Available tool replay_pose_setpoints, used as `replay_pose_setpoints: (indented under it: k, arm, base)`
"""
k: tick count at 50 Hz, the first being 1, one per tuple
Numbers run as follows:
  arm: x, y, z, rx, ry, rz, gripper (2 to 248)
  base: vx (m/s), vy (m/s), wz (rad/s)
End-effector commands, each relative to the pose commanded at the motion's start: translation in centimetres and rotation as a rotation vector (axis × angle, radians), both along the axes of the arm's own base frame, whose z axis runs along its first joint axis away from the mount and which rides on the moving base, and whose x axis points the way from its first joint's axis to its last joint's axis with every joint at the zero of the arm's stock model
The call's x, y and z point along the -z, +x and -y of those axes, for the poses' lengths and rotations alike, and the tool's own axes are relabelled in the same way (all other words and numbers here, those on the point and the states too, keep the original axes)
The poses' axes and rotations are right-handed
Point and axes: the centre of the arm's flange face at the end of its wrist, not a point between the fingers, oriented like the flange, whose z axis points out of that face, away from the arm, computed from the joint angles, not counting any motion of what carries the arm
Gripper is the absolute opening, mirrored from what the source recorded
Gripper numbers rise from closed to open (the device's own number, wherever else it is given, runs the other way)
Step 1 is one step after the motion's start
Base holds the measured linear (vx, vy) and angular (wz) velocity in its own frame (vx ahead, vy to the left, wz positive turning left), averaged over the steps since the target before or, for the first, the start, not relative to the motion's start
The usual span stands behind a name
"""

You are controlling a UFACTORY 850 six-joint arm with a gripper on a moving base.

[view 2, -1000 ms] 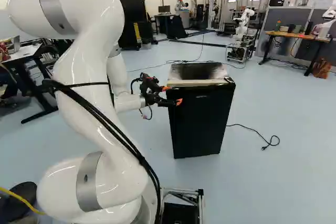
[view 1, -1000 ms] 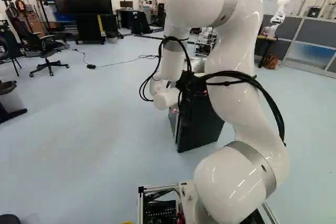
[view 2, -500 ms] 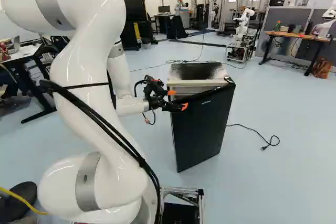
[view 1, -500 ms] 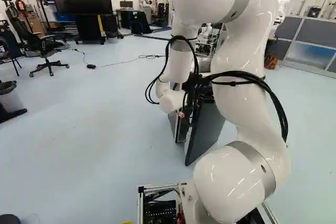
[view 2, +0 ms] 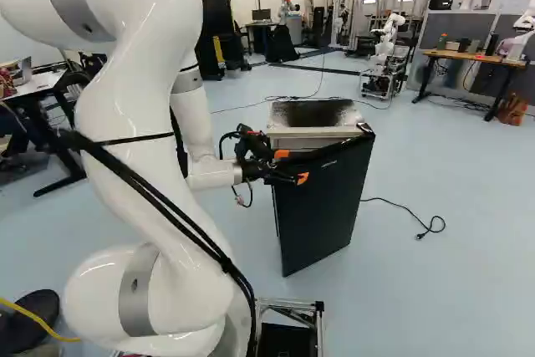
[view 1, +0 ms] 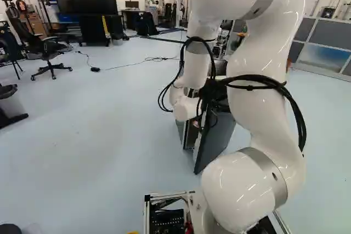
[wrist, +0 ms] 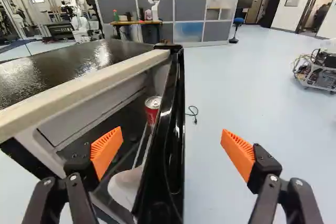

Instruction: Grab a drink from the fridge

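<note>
In the right base view my gripper (view 2: 292, 166) is at the near side of the black fridge (view 2: 313, 113), by the top of its door (view 2: 326, 206). The door stands ajar. The wrist view shows the gripper (wrist: 172, 151) open, its orange pads wide apart, one on the fridge's inner side and one on the door's outer side. The door's black edge (wrist: 176, 124) lies between them, ungripped. Through the gap a red can (wrist: 152, 109) is visible behind the door, beyond the fingers. Nearer, low inside the door, is a white rounded item (wrist: 126, 187).
A cable (view 2: 418, 221) lies on the floor beside the fridge. Farther off are another robot (view 2: 386, 39), a wooden-topped table (view 2: 476, 57) and grey partitions (wrist: 189, 17). An office chair (view 1: 49, 50) stands at the left of the left base view.
The fridge door has swung from closed to ajar. My arm has shifted rightward in both base views, its gripper slightly lower in the right one. The base has not moved.
</note>
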Motion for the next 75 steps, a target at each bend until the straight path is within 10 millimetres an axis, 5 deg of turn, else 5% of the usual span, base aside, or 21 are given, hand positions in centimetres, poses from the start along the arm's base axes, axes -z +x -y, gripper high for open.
replay_pose_setpoints:
  k: [52, 75]
  arm:
    - [-0.5, -11.2, 1.5, -0.022, -0.025, -0.100, 247]
    - [-0.8, -13.9, 4.0, 0.099, -0.049, -0.105, 247]
  base:
    - [0.000, 0.000, 0.000]
    - [0.000, 0.000, 0.000]
